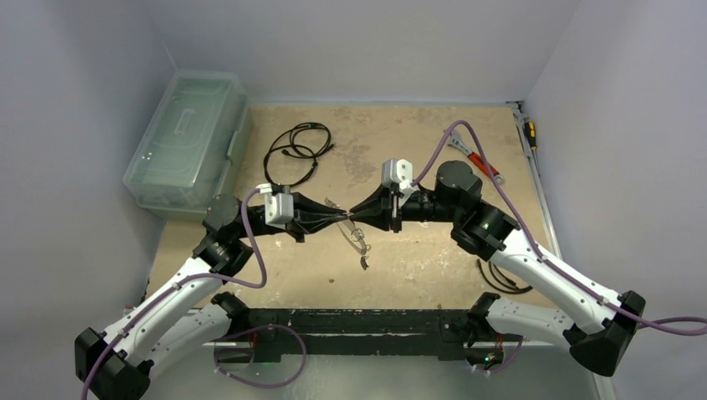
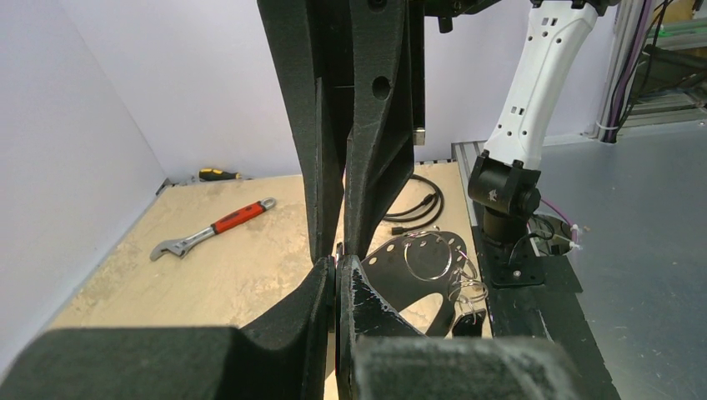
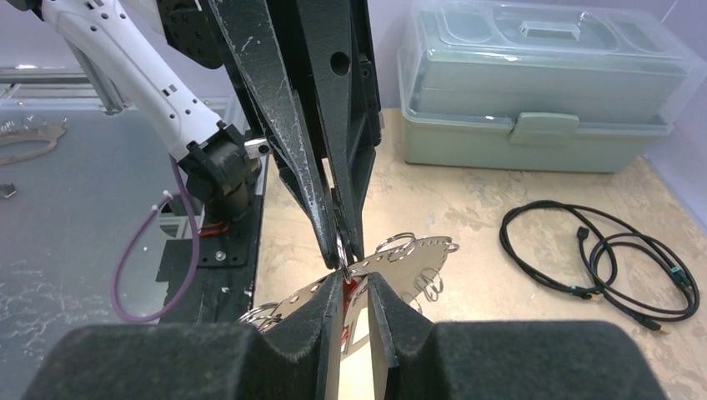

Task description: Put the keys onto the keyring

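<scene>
What worried me was a slip. Both sets of tips were crowded nose to nose at the middle of the overhead view, and a small twist or pull by either arm could have dragged the key out of its pinch or flicked it away before it threaded on. The left gripper (image 1: 338, 219) was closed to a hairline, apparently on the thin metal end of a small red-ended piece. The right gripper (image 1: 358, 215) was all but closed on a sliver of red. I took that for the tag on one of the keys (image 3: 350, 289).
</scene>
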{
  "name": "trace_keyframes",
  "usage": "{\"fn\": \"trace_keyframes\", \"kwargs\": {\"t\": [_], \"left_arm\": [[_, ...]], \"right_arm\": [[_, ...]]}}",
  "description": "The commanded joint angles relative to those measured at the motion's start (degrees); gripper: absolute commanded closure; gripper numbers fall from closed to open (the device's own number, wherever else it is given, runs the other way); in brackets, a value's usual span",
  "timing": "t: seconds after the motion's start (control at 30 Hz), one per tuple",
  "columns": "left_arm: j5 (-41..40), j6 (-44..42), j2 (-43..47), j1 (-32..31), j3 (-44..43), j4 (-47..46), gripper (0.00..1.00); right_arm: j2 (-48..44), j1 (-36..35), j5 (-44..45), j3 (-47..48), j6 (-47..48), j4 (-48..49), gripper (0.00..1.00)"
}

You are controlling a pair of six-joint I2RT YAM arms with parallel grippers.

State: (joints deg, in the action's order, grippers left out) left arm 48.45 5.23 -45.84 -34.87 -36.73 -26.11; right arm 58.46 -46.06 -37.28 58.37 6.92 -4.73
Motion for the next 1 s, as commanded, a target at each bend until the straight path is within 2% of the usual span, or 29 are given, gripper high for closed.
{"fn": "trace_keyframes", "kwargs": {"t": [0.0,0.13,0.3,0.4,0.47,0.6,0.63,0.67,0.8,0.97], "left_arm": [[0.34,0.5,-0.04,0.42,-0.4,-3.4,1.0],[0.3,0.5,-0.17,0.42,-0.48,-3.27,1.0],[0.01,0.42,0.29,0.42,-0.39,-3.12,1.0],[-0.55,-0.81,0.61,0.42,-0.83,-1.02,1.0],[-0.82,-3.14,0.9,0.42,-2.36,2.96,0.87],[-3.25,-9.69,1.61,0.33,-5.96,13.09,0.48],[-4.02,-11.34,1.83,0.33,-7.07,16.09,0.34],[-4.97,-13.42,1.96,0.38,-8.45,19.04,0.29],[-8.7,-21.29,1.37,0.34,-13.46,32.18,0.29],[-10.33,-24.83,-0.69,0.33,-17.57,38.22,0.38]], "right_arm": [[0.1,0.27,-1.53,2.71,0.55,2.35,0.81],[0.41,0.26,-2.75,2.34,0.15,3.61,0.82],[1.36,0.27,-4.22,2.36,0.03,4.29,1.0],[1.48,0.27,-4.63,2.42,0.02,4.29,1.0],[1.4,0.27,-4.58,2.65,0.03,3.81,1.0],[2.18,0.27,-2.24,5.0,3.04,-2.05,1.0],[2.49,0.27,-0.49,6.1,4.72,-4.32,1.0],[3.09,0.27,0.92,7.26,6.24,-6.68,1.0],[5.41,0.16,5.92,13.0,11.49,-15.48,1.0],[7.86,-0.92,12.91,18.89,15.27,-22.78,1.0]]}}
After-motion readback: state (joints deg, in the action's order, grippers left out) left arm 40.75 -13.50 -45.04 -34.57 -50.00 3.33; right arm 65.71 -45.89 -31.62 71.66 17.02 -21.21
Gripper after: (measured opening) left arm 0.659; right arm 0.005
